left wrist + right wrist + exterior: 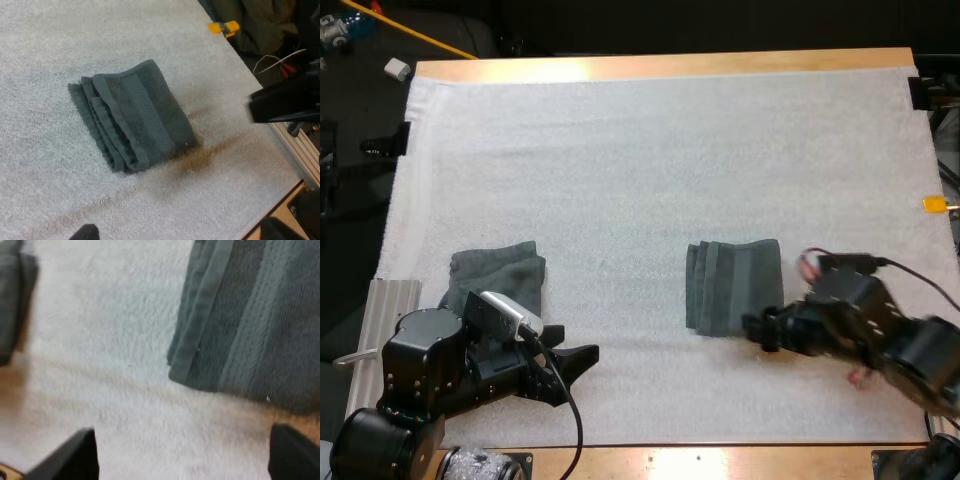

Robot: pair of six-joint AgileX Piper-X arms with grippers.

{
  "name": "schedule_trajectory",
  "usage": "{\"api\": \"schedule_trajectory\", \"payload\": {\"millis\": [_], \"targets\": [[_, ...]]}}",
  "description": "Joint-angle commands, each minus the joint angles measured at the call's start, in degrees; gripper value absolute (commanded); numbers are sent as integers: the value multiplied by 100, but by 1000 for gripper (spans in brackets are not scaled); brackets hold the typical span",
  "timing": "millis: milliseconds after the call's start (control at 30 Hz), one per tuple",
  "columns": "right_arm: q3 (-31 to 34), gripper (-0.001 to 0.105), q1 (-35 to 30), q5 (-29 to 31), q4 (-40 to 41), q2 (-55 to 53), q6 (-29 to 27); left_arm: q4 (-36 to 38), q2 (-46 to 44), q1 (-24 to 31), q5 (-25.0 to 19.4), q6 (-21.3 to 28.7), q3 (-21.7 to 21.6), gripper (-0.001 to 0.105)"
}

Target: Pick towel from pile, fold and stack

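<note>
1. Towels lie on the table's white mat, both in its near half.
2. Folded towel: right of centre, flat, with its layered edges facing left. That fold looks done.
3. Left towel: near the mat's left edge, looser, partly behind the left arm. I judge it is yet to be picked, folded and stacked.
4. Right hand: released, gripping nothing, just beside the folded towel's near right corner.
5. Left hand: released, empty, near the left towel.
6. The left wrist view shows the folded towel's stacked layers, which the high view flattens. The right wrist view shows that hand's fingers apart and clear of the towel.
</note>
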Motion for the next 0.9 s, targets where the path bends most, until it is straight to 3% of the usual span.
{"api": "schedule_trajectory", "payload": {"millis": [0, 333, 500, 600, 867], "targets": [[-62, 68, 8, 24, 517, -737, -43, -52, 4, -23, 53, 17, 5, 62], [-66, 68, 27, 253, 1297, -2033, 5, -169, 34, -23, 48, 34, -14, 63], [-58, 68, 24, 396, 1443, -2179, 3, -455, 149, -26, 28, 0, -23, 70], [-50, 68, 16, 429, 1449, -2113, -50, -397, 220, -27, 8, -2, -11, 69], [-54, 68, 6, 762, 1690, -2128, -164, -749, 1294, -19, -15, -4, -15, 69]]}}
